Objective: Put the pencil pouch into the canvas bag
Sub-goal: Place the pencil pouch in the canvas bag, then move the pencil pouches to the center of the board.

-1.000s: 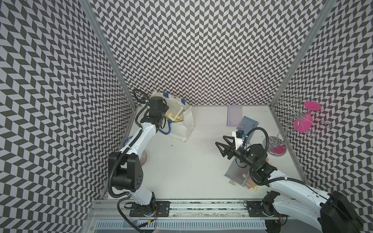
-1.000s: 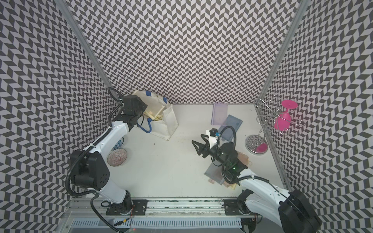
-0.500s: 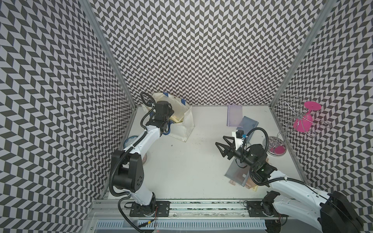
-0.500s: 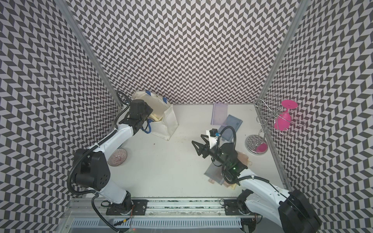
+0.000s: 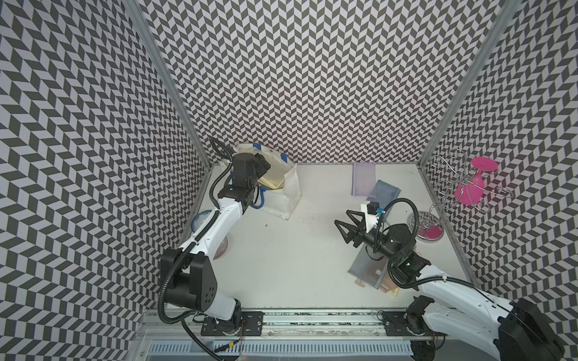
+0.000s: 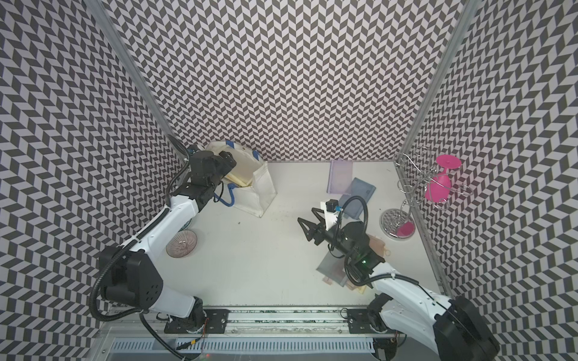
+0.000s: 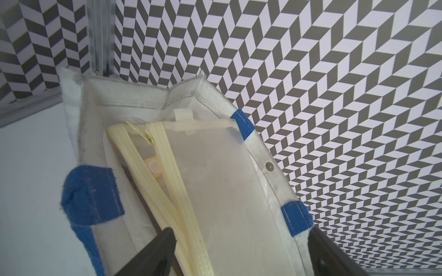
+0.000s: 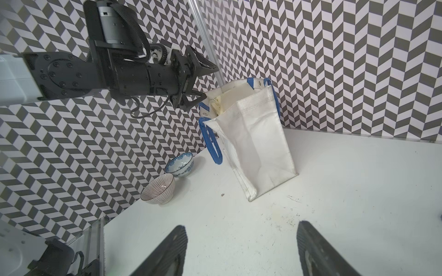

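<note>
leaning inside the canvas bag (image 7: 134,100) with its zipper edge near the rim, the pencil pouch (image 7: 210,181) looks free, since the left gripper (image 8: 210,83) hangs over the bag's mouth with fingers spread and nothing pinched. to finish cleanly, i'd lift that arm straight up so no finger snags the pouch or a blue handle (image 8: 211,143). the right gripper (image 8: 241,225) hovers open and empty over the table (image 8: 358,191), well apart.

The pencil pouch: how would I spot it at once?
In the far left corner stands a white canvas bag with blue handles. Inside is the pencil pouch: cream mesh, pale zipper, unlike the purple pouch and grey-blue pouch on the table.
</note>
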### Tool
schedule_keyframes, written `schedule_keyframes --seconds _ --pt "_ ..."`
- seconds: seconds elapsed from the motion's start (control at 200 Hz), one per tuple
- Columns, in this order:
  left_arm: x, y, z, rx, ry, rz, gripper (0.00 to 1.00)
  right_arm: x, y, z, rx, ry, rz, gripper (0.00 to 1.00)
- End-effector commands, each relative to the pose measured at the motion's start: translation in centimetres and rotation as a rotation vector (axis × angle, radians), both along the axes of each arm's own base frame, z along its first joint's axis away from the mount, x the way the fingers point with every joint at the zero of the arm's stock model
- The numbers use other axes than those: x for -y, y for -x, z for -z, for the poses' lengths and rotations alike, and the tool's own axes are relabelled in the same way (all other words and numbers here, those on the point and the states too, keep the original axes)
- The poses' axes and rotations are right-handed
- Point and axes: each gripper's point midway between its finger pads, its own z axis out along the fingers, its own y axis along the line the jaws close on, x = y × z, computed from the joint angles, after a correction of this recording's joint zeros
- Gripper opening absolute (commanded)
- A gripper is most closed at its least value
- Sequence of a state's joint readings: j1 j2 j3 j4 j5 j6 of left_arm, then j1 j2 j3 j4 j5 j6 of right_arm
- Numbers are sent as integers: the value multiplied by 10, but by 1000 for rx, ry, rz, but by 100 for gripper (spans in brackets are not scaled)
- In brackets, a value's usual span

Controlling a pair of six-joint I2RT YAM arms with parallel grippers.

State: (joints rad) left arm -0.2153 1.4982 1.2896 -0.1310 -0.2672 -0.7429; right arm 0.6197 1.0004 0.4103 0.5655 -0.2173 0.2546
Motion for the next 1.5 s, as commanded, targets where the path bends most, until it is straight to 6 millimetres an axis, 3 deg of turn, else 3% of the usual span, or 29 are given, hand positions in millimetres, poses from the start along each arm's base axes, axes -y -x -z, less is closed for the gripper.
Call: schedule_keyframes --seconds 0.0,0.125,0.22,0.335,0.481,0.631,0.741,0.841,0.971,1.157,1.337,1.492 --pt "-11 16 -33 38 -101 -11 88 1 -2 -10 36 -26 13 73" --pt "14 42 -45 42 -199 95 87 3 -9 -3 4 -10 40 73" --pt "52 68 -41 26 -241 252 87 7 -16 3 -32 -9 59 73" --pt "113 113 -27 9 -259 485 86 24 -27 12 -79 -27 100 73" --pt "190 176 8 -22 -241 822 86 61 -44 23 -167 -64 185 73" --pt "265 239 50 -46 -225 1098 86 103 -49 22 -215 -98 276 73" --pt "316 272 86 -81 -218 1226 86 128 -48 18 -216 -137 340 74" --pt "360 298 107 -68 -217 1322 85 147 -44 14 -215 -203 372 74" --pt "406 314 139 -80 -302 1368 83 160 -38 5 -216 -266 385 74" --pt "445 318 173 13 -383 1400 76 181 -35 -3 -190 -260 464 74" --pt "468 313 214 33 -526 1402 76 200 -34 3 -201 -253 509 74" --pt "468 306 247 -26 -623 1376 75 206 -36 6 -197 -236 539 74"
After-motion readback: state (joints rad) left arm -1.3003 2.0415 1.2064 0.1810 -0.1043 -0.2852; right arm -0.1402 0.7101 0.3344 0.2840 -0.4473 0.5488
